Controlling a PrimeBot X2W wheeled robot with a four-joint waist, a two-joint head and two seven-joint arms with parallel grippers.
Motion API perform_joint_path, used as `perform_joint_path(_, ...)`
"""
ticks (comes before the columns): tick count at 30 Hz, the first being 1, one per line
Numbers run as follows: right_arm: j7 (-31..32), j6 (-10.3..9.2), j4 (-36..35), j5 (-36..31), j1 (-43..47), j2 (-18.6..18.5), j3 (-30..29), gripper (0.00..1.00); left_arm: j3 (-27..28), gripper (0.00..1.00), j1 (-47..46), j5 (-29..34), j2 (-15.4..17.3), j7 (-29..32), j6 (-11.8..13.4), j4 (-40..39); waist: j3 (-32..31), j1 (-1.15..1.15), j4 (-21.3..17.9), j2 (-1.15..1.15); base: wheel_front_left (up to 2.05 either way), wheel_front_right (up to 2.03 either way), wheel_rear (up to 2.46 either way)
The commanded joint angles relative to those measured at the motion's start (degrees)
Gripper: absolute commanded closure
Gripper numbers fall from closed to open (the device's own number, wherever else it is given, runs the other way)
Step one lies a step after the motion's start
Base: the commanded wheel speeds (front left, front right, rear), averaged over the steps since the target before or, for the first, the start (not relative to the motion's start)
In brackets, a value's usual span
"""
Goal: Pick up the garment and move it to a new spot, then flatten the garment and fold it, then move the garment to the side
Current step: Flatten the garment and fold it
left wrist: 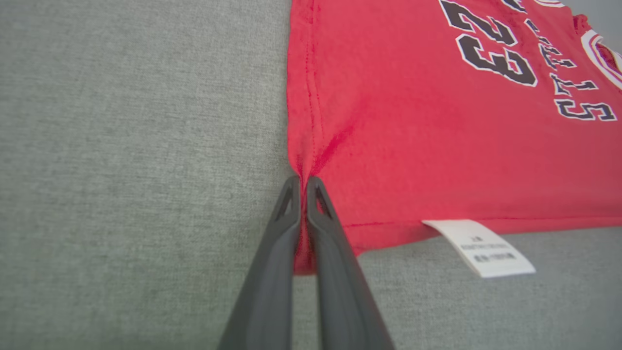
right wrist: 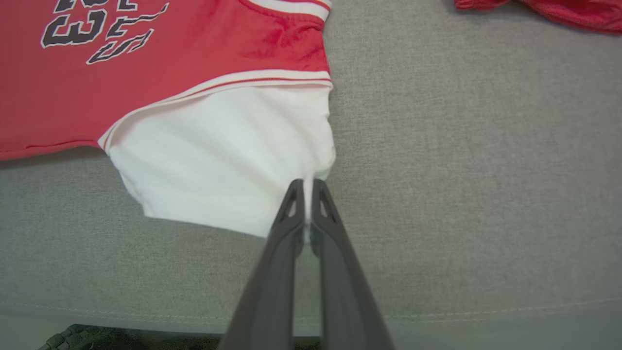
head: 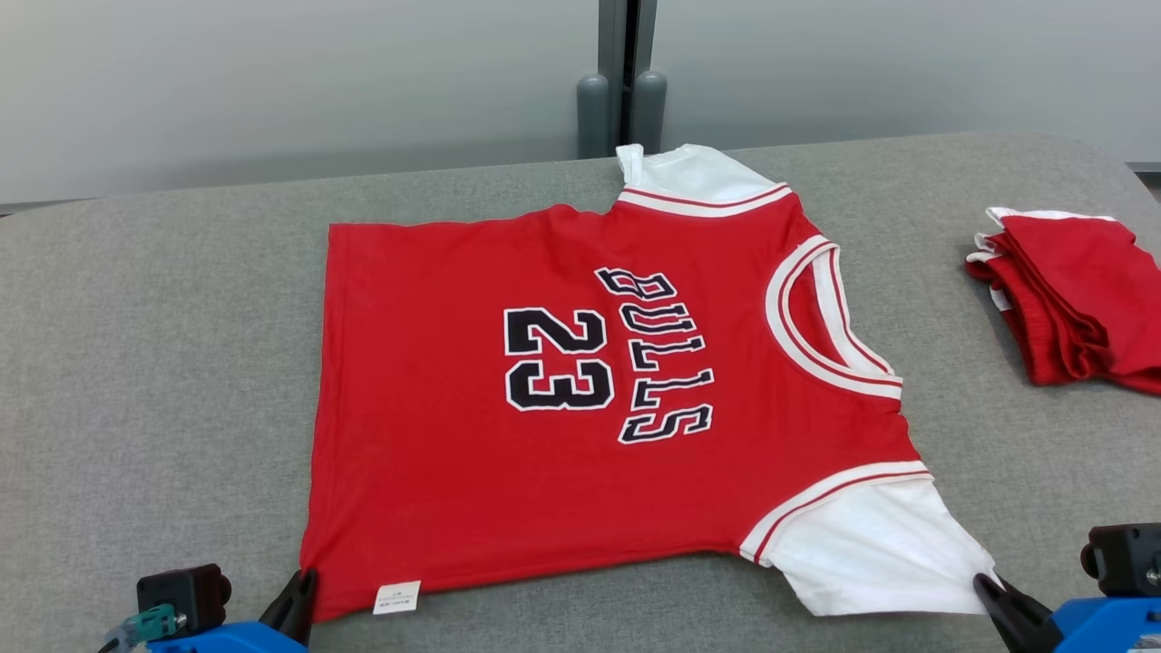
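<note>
Left hand (left wrist: 303, 181) tight on hem of the garment (head: 435, 453), right hand (right wrist: 306, 183) tight on its white sleeve (right wrist: 218, 160)

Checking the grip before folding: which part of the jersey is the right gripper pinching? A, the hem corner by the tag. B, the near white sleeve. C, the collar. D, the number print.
B: the right wrist view shows the right gripper shut on a corner of the near white sleeve of the jersey.
</note>
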Motion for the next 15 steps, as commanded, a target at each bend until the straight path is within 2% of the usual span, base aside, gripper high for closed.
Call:
perform_joint_path(1,1.4,-0.01,-1.9,0.5,1.4,0.0,-0.2,1.0,0.1,1.0,1.5,0.0,1.1,1.3,0.9,-2.5,0.2,0.01,0.2,0.0,0.0,0.0,0.0)
perform_joint_path(4,3.4,0.0,-4.8,0.5,1.9,0.1,-0.4,1.0,0.5,1.0,2.9,-0.3,2.6,3.5,2.4,-7.7,0.7,0.01,0.4,0.0,0.0,0.0,0.0)
perform_joint_path(8,2.7,0.0,-5.5,-1.2,-2.4,0.1,1.1,1.0,0.3,1.0,1.0,1.0,3.6,6.1,4.3,-11.3,2.0,0.01,0.6,0.0,0.0,0.0,0.0)
perform_joint_path(15,4.8,0.0,-1.7,-3.0,-13.9,-3.6,4.3,1.0,0.0,1.0,-6.4,0.3,4.2,11.3,4.3,-13.0,4.6,0.01,1.0,0.0,0.0,0.0,0.0)
